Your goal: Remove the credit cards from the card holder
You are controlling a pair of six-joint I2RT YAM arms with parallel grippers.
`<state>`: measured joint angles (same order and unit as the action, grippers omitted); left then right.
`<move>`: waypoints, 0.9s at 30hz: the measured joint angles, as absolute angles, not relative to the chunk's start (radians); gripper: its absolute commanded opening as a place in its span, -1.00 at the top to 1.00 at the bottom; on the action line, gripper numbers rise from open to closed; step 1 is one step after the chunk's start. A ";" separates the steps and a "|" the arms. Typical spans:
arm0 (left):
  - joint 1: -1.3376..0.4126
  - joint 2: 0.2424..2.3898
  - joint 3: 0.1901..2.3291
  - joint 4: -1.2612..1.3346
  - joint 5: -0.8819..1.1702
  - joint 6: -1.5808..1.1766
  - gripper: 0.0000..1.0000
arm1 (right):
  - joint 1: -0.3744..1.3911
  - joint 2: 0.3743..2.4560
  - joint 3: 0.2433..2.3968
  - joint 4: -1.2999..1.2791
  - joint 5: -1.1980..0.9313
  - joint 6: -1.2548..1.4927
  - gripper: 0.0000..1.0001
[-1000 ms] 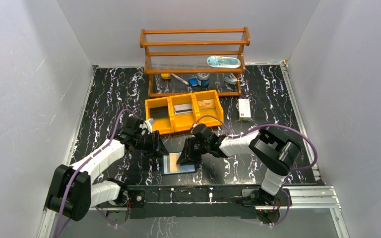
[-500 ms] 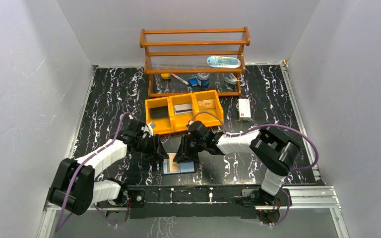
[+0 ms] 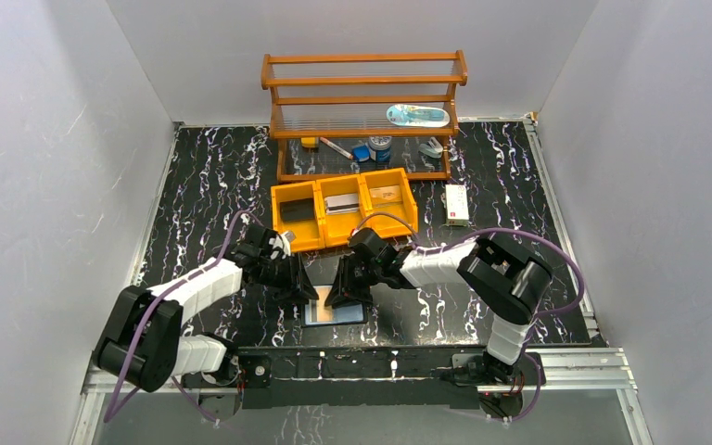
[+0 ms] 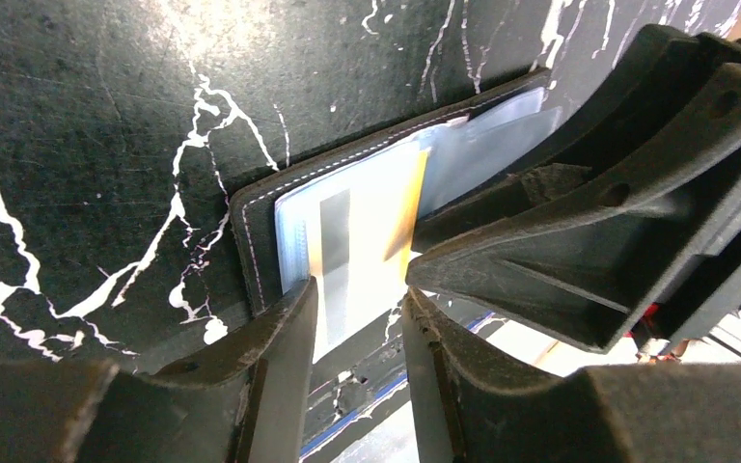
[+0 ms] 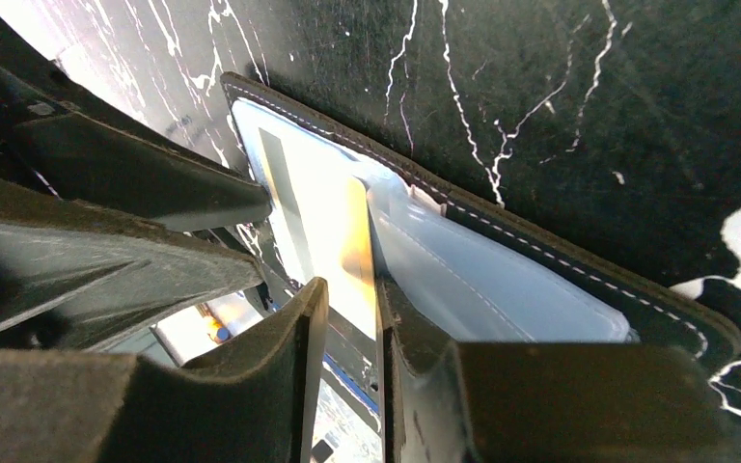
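Card holder flat and unfolded on table, near the arm bases. Credit card partly out of its left panel. Left gripper and right gripper astride credit card, fingers slightly spread; cannot tell whether pinching.

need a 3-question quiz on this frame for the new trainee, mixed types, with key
1. The left gripper and the right gripper: which has its fingertips at the card holder? A left only; B right only; C both.
2. True or false: the card holder lies closed.
3. Fill in: the yellow bin tray has ___ compartments.

Key: 1 C. 2 false: it lies open, pale inside up. 3 three.
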<state>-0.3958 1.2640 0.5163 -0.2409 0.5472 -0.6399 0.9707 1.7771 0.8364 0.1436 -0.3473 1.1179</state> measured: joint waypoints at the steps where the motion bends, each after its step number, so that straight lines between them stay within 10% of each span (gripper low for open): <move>1: -0.400 1.272 0.516 -0.239 0.547 -0.640 0.30 | 0.971 1.777 0.836 0.142 -0.347 1.118 0.36; 27: -0.422 1.307 0.511 -0.223 0.539 -0.658 0.43 | 0.934 1.779 0.723 0.325 -0.415 1.232 0.55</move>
